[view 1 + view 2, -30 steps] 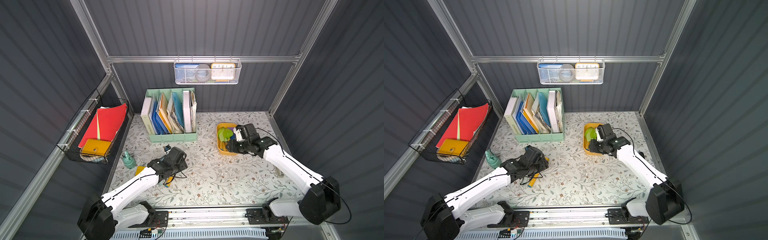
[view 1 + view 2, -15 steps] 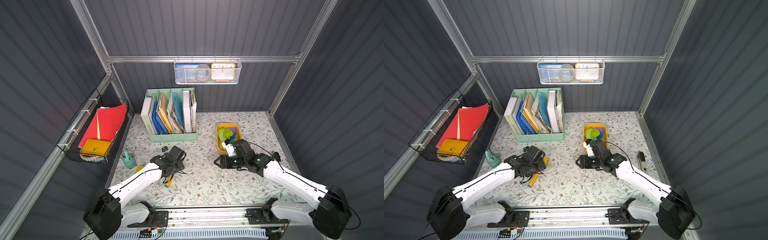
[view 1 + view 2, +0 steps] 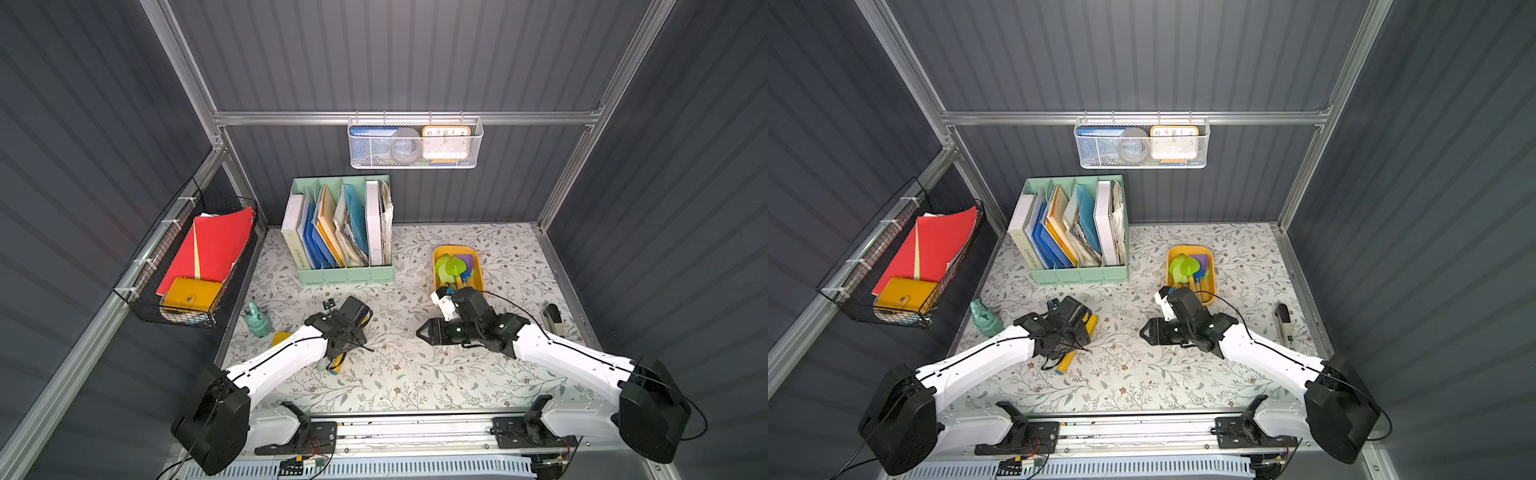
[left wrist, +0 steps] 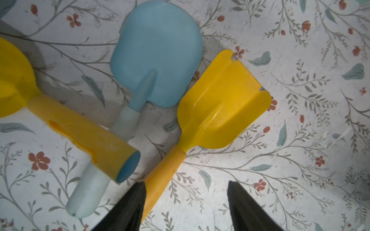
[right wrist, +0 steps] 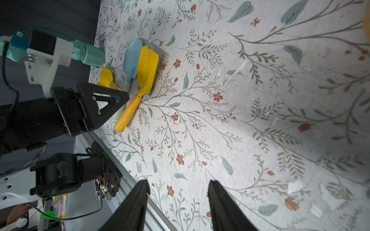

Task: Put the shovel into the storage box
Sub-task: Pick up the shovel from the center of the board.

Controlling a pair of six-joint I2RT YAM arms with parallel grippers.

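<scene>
Bench (image 3: 415, 374): floral sheet; my two arms reach in from its front edge.
File holder (image 3: 345, 275): mint green, at the back edge left of centre, packed with upright binders and folders. One spine carries lettering too small for me to read.
Wire basket (image 3: 149, 262): black, on the left wall, holding a red folder (image 3: 220, 245) and a yellow wallet (image 3: 189, 293).
Mesh basket (image 3: 365, 160): white, hung on the back rail. It holds a clock (image 3: 446, 143) whose face reads 10, 11, 12, 1, 2.
Box (image 3: 453, 249): mustard tub toward the back right corner, holding green, purple and blue toy tools. In both top views my right wrist hides its near end.
Right gripper (image 5: 179, 184): jaws apart and empty over bare bench, just in front of the box.
Left gripper (image 4: 185, 186): jaws apart, clamping nothing. One finger (image 4: 132, 200) is still above the handle of the yellow shovel (image 4: 222, 104).
Shovels: three lie on the bench near its left edge, well apart from the box.
Blue shovel (image 4: 158, 56): blade just beside the yellow shovel's blade.
Third shovel (image 4: 84, 136): yellow, with a thick handle and a blue end, crossing over the blue shovel's handle.
Views: my left wrist view shows all three. In the top views my left arm hides most of them, leaving the yellow shovel's handle end and bits of yellow blade. My right wrist view sees them side-on.
Bottle (image 3: 257, 322): teal, by the left edge.
</scene>
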